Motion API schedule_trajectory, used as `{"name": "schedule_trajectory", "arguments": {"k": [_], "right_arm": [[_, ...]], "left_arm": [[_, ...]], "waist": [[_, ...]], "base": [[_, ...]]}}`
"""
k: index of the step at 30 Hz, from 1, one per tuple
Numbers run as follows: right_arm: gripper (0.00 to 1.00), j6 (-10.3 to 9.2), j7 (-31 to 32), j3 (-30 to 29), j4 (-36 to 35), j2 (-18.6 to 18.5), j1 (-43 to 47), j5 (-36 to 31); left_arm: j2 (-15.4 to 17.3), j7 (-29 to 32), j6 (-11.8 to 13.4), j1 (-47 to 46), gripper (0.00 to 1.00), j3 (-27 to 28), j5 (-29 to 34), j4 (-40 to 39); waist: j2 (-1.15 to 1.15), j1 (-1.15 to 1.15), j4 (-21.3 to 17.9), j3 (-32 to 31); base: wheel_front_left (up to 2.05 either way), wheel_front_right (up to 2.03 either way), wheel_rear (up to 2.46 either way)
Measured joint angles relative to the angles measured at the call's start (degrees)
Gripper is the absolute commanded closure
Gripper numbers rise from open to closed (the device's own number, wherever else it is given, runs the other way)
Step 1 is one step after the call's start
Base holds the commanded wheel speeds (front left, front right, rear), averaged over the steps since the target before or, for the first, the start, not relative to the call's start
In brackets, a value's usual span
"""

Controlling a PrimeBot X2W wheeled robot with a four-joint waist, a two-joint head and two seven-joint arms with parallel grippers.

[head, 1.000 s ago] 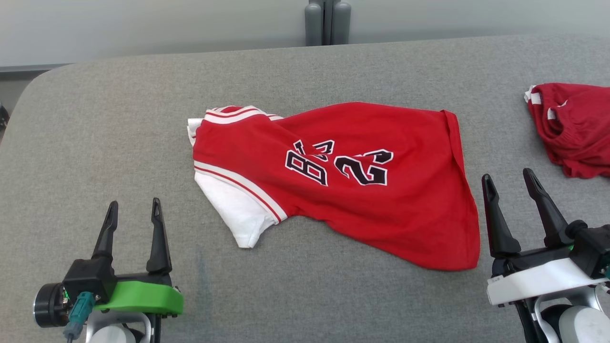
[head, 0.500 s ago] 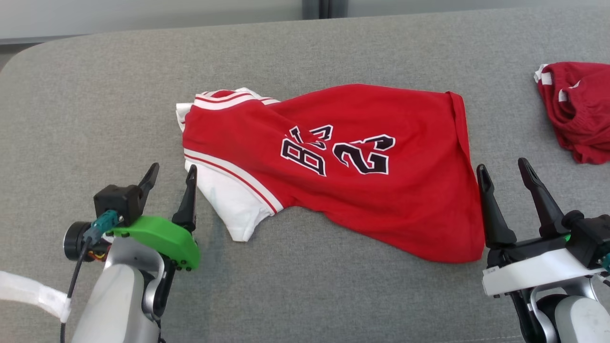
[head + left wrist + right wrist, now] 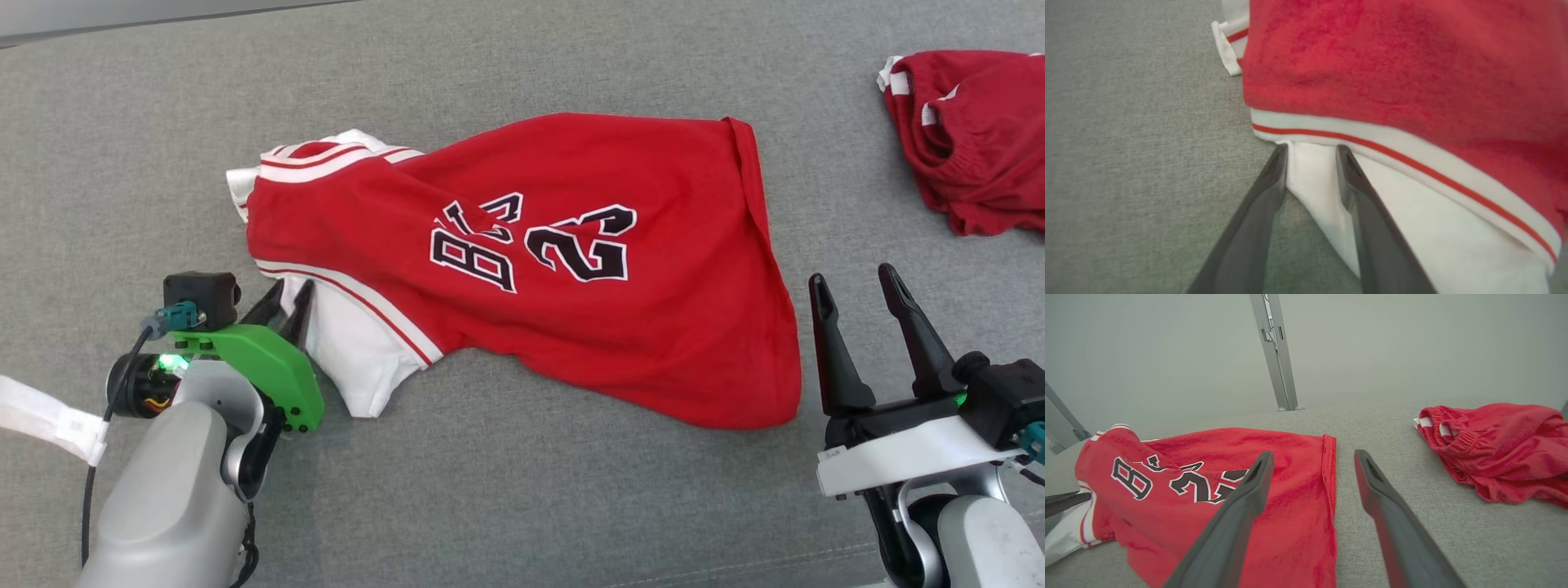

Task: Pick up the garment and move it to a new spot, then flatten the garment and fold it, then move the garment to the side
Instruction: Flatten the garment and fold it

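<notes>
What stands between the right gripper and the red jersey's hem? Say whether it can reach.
Probably yes: the right gripper stands open beside the hem of the red jersey, only bare grey tabletop between.

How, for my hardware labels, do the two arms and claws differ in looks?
Left claw: two long dark fingers on a bright green bracket, teal plug with black cable, pale grey forearm. Right claw: matching fingers, but a white bracket.
</notes>
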Motion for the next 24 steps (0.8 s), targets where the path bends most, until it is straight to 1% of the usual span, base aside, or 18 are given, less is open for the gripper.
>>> {"name": "schedule_trajectory", "arguments": {"k": [3,5,7,10,13,16,21,24], "right_arm": [[0.00,0.00,-0.24,-0.46,0.37,0.04,0.02,0.15],[0.00,0.00,-0.31,-0.86,0.62,0.05,0.14,0.16],[0.00,0.00,-0.31,-1.37,0.71,0.07,0.61,0.23],[0.00,0.00,-0.30,-1.75,0.78,0.07,1.22,0.37],[0.00,0.00,-0.20,-2.11,0.79,0.04,2.03,0.62],[0.00,0.00,-0.10,-2.36,0.65,0.01,2.50,0.78],[0.00,0.00,0.15,-2.89,0.52,0.10,3.32,0.85],[0.00,0.00,0.32,-3.08,0.34,0.22,3.78,0.85]], "left_arm": [[1.64,-3.80,-0.08,-0.01,1.00,-1.93,-1.81,-0.88],[3.18,-6.78,-0.09,0.19,1.00,-1.93,-2.04,-2.13],[3.83,-8.61,-0.04,1.29,1.00,-1.87,-1.96,-4.13],[4.35,-10.24,1.81,4.67,1.00,-1.88,-0.85,-9.25],[5.35,-10.03,5.09,8.98,1.00,-1.63,-0.14,-16.42],[6.11,-8.59,9.43,14.33,1.00,-1.26,0.53,-25.98],[7.72,-3.88,16.83,22.95,1.00,-0.26,1.89,-40.18],[8.60,-1.00,19.92,26.78,1.00,0.09,2.42,-46.66]], "waist": [[0.00,0.00,-0.20,-0.06],[0.00,0.00,-0.04,-0.48],[0.00,0.00,0.33,-1.01],[0.00,0.00,1.25,-1.97],[0.00,0.00,2.38,-2.93],[0.00,0.00,3.77,-3.91],[0.00,0.00,5.82,-5.40],[0.00,0.00,7.04,-6.07]], "base": [[0.00,0.00,0.00],[0.00,0.00,0.00],[0.00,0.00,0.00],[0.00,0.00,0.00],[0.00,0.00,0.00],[0.00,0.00,0.00],[0.00,0.00,0.00],[0.00,0.00,0.00]]}}
